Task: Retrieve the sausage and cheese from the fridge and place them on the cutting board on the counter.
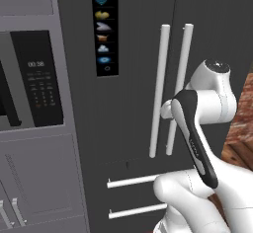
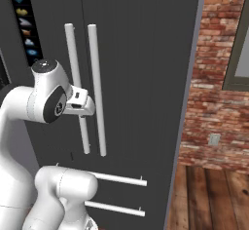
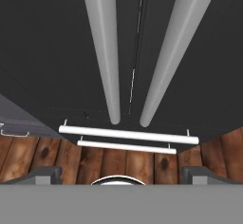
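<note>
Body check: my glossy white, rounded arm (image 1: pixel 197 197) with dark joint bands.
My forearm carries a long black strip with faint small lettering; each round joint cap is a dark disc set in the white casing. My two dark grey finger tips (image 3: pixel 42 174) look blocky and flat-topped.

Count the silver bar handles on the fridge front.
4. Two long vertical handles, left and right, flank the door seam on the fridge; two horizontal drawer handles, upper and lower, sit below.

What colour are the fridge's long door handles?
Silver-white, against the dark-grey fridge; the door handles show best in the right base view.
</note>
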Controlling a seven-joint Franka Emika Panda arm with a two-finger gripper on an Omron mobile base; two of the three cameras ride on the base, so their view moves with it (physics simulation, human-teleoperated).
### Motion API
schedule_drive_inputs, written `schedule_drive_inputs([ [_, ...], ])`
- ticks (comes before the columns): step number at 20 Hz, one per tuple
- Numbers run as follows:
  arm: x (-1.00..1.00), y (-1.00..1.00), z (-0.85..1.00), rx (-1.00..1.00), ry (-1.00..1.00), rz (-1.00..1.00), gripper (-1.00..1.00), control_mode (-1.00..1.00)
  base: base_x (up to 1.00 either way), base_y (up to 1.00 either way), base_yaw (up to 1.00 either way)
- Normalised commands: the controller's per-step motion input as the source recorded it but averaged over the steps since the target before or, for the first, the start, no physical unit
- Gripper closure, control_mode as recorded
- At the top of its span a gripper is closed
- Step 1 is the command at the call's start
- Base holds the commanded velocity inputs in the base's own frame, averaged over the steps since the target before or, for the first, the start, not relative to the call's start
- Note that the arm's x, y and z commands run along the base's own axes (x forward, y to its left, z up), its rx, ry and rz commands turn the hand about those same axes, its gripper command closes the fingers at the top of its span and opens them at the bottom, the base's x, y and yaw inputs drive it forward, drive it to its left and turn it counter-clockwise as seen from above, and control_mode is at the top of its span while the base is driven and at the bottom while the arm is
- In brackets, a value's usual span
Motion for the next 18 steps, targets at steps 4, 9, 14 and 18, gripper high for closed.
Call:
schedule_drive_inputs([
  [4,0.0,0.0,0.0,0.0,0.0,0.0,-1.0,1.0,0.0,0.0,0.0],
  [9,0.0,0.0,0.0,0.0,0.0,0.0,-1.0,1.0,0.0,0.0,0.0],
  [14,0.0,0.0,0.0,0.0,0.0,0.0,-1.0,1.0,0.0,0.0,0.0],
  [18,0.0,0.0,0.0,0.0,0.0,0.0,-1.0,1.0,-0.74,-0.03,-0.01],
])
